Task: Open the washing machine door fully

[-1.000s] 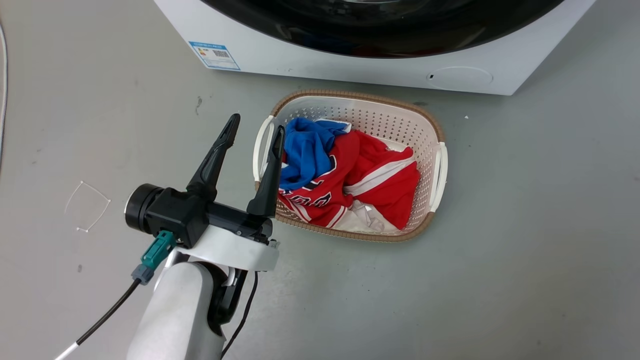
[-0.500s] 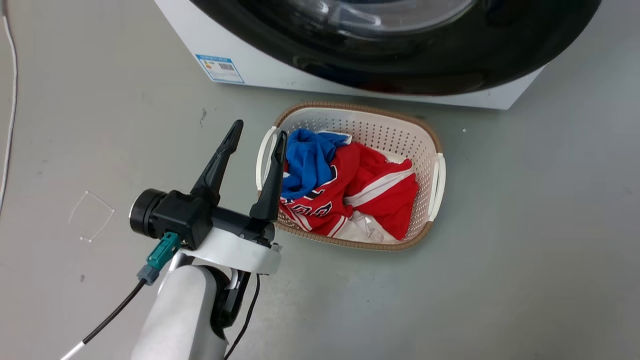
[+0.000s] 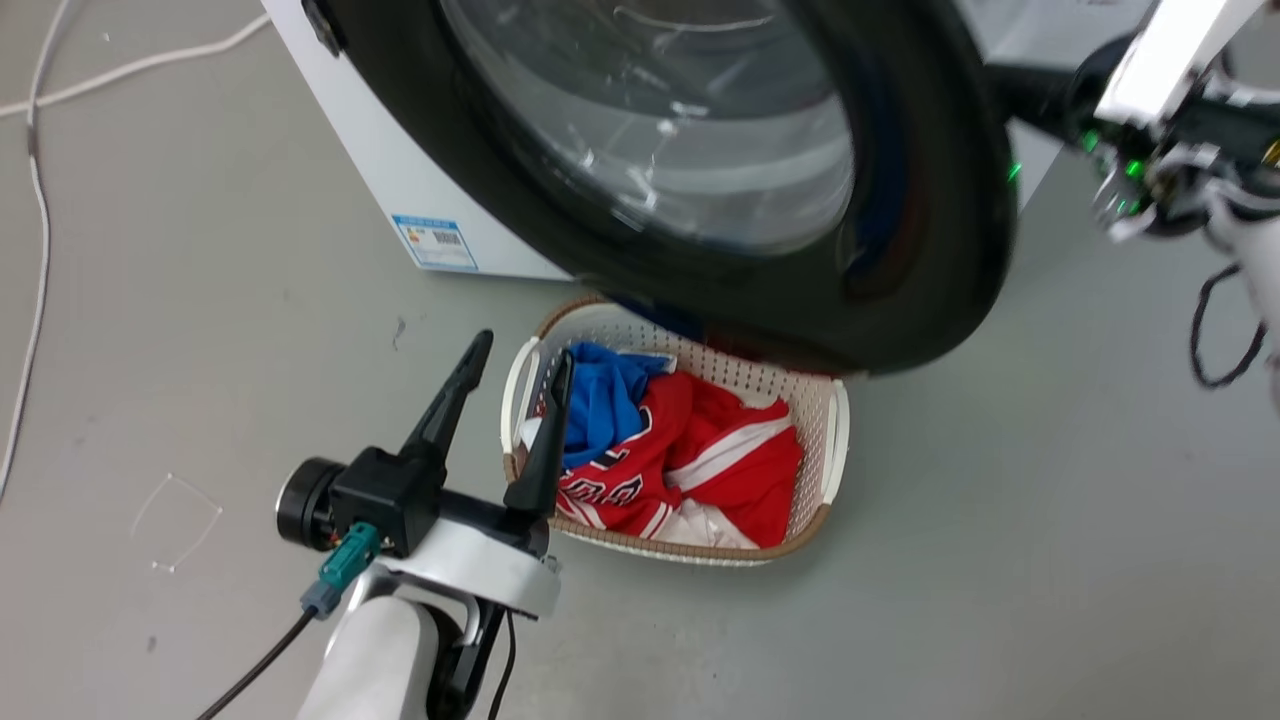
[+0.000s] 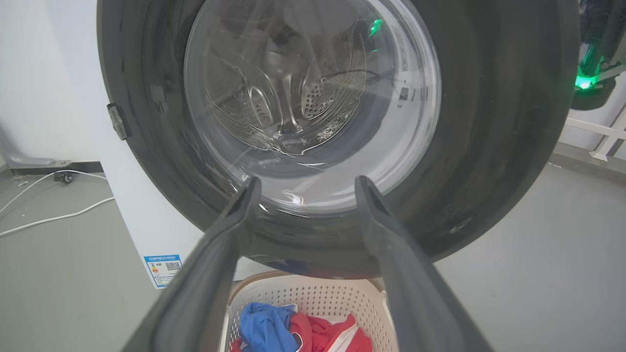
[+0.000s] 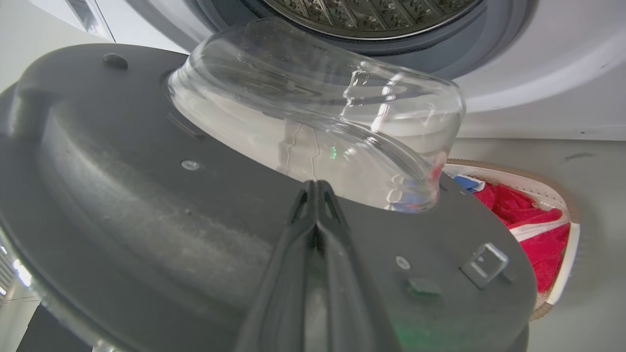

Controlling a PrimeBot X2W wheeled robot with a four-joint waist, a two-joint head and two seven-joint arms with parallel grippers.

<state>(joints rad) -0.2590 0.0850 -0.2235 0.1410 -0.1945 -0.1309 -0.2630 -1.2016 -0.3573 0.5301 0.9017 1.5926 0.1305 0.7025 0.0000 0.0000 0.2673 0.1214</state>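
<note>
The washing machine door point(image 3: 900, 250), with a wide black rim and a clear glass bowl point(image 3: 650, 120), stands partly swung out from the white washing machine point(image 3: 340, 150) and hangs over the basket. In the right wrist view I see the door's inner face point(image 5: 122, 195), its bulging glass point(image 5: 318, 122) and the latch point(image 5: 484, 259). My right gripper point(image 5: 315, 188) is shut, its fingers lying against that inner face just below the glass. In the head view the right arm point(image 3: 1160, 60) reaches in behind the door's free edge. My left gripper point(image 3: 522, 355) hangs open and empty left of the basket, facing the door's front point(image 4: 489, 146).
A white woven laundry basket point(image 3: 835, 450) with red and blue clothes point(image 3: 700, 460) sits on the grey floor under the door. A blue label point(image 3: 433, 242) marks the machine's lower front. White cables point(image 3: 40, 230) run along the floor at far left.
The head camera has tilted up. The door has swung further out, over the basket. The right arm has come into view at the upper right. The left gripper stays open in place.
</note>
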